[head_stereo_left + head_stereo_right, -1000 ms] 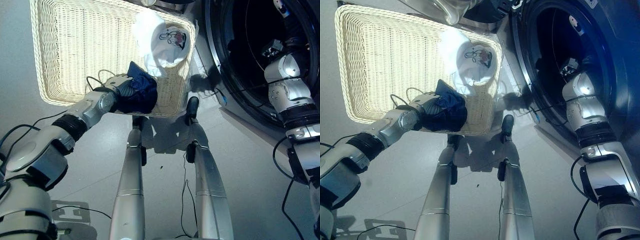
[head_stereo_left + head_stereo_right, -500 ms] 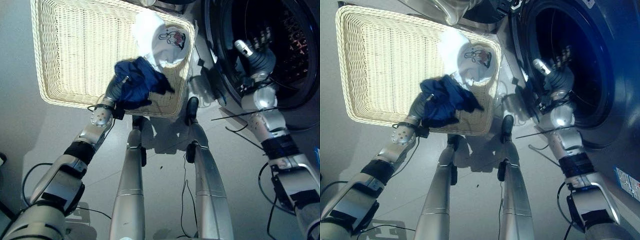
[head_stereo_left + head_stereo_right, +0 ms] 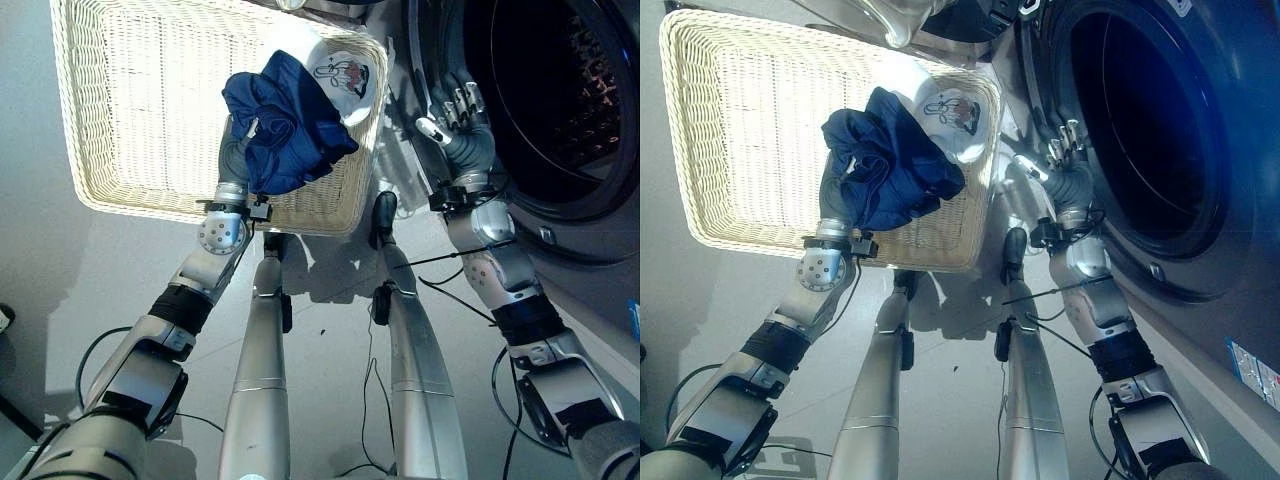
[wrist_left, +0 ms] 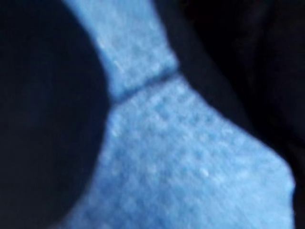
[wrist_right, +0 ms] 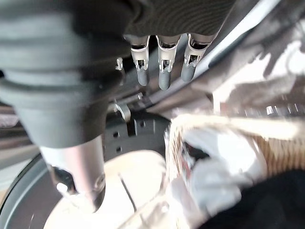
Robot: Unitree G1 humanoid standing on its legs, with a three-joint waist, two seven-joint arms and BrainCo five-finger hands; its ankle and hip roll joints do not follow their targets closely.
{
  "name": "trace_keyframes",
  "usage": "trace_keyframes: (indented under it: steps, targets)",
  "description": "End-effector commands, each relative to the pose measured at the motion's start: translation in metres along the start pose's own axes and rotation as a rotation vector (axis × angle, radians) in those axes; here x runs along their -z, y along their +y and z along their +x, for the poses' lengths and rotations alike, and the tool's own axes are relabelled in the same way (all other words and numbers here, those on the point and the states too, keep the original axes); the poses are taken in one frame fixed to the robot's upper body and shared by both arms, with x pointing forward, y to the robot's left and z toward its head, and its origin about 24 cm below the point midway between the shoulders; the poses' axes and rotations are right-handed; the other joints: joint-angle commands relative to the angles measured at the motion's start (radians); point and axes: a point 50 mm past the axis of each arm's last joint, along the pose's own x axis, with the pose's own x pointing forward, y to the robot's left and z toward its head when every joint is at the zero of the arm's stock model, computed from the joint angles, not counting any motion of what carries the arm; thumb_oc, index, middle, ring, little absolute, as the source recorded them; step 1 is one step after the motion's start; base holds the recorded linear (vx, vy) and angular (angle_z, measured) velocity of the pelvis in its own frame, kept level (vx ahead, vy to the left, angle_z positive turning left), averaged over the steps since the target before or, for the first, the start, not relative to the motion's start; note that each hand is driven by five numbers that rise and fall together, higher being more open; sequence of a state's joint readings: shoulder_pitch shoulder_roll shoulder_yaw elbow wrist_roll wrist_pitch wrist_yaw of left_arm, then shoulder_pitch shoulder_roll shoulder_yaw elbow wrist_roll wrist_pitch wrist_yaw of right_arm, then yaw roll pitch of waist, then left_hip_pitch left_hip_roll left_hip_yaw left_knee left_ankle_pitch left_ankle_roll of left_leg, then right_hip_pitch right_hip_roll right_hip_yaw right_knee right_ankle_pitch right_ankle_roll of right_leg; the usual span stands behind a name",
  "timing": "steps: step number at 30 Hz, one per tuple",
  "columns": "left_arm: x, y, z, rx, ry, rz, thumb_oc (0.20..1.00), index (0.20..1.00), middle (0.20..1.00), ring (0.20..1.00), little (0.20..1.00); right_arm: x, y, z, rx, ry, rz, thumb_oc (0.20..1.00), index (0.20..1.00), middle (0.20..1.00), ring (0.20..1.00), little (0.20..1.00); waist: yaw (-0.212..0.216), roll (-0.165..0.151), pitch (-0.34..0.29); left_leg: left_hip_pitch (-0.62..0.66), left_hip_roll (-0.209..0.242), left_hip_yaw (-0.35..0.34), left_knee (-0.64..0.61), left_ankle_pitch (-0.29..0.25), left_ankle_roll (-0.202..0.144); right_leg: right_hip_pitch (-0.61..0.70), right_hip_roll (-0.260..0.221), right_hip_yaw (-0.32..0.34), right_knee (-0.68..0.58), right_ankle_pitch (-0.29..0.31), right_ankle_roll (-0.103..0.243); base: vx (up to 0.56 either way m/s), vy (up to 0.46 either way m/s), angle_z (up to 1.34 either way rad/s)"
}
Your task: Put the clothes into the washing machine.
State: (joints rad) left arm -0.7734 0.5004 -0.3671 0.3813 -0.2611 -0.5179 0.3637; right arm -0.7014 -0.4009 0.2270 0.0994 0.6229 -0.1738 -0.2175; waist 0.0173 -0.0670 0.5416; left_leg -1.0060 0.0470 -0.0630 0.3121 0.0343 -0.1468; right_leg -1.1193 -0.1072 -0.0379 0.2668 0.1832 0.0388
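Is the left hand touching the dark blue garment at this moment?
Touching. In the left eye view the left hand is raised over the wicker basket with the dark blue garment bunched in its grip.

Counted: one wicker basket (image 3: 130,110); two garments, one navy (image 3: 285,120), one white (image 3: 340,75); one washing machine (image 3: 1200,180); two hands (image 3: 236,158) (image 3: 458,120).

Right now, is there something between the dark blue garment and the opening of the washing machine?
Yes: the right hand, fingers straight and empty, hangs before the washing machine opening, between it and the dark blue garment held up by the left hand.
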Motion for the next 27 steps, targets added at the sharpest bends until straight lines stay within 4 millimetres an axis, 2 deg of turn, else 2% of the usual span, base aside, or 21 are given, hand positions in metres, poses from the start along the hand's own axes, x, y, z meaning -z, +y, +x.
trace_keyframes:
  steps: [1,6,11,19,27]
  targets:
    - [-0.032,-0.008,0.005,-0.007,-0.194,-0.042,0.2,0.2,0.2,0.2,0.2,-0.018,0.021,-0.01,-0.14,-0.087,0.013,1.0,1.0,1.0,1.0,1.0,-0.01,0.081,-0.022,0.023,-0.116,0.023,-0.082,0.074,0.104,0.054,0.077,-0.125,0.09,-0.085,0.076,0.0,0.0,0.0]
    - [-0.04,-0.017,0.007,0.034,-0.222,-0.025,0.2,0.2,0.2,0.2,0.2,-0.018,0.043,-0.009,-0.278,-0.061,0.025,1.0,1.0,1.0,1.0,1.0,-0.003,0.084,-0.022,0.017,-0.12,0.021,-0.078,0.081,0.104,0.05,0.075,-0.131,0.091,-0.081,0.074,0.0,0.0,0.0]
    - [-0.043,-0.021,0.007,0.037,-0.24,0.006,0.2,0.2,0.2,0.2,0.2,-0.017,0.057,-0.01,-0.37,-0.031,0.035,1.0,1.0,1.0,1.0,1.0,0.002,0.086,-0.022,0.016,-0.123,0.02,-0.074,0.083,0.104,0.05,0.075,-0.134,0.092,-0.081,0.073,0.0,0.0,0.0]
    - [-0.05,-0.024,0.01,0.009,-0.294,0.092,0.2,0.2,0.2,0.2,0.2,-0.006,0.085,-0.015,-0.557,0.073,0.043,1.0,1.0,1.0,1.0,1.0,0.016,0.089,-0.022,0.013,-0.126,0.017,-0.069,0.09,0.099,0.048,0.07,-0.143,0.094,-0.078,0.07,0.0,0.0,0.0]
    - [-0.053,-0.024,0.012,-0.012,-0.322,0.115,0.2,0.2,0.2,0.2,0.2,0.001,0.101,-0.018,-0.665,0.143,0.029,1.0,1.0,1.0,1.0,1.0,0.027,0.089,-0.022,0.003,-0.13,0.011,-0.061,0.094,0.097,0.039,0.068,-0.151,0.101,-0.077,0.068,0.01,-0.022,0.05]
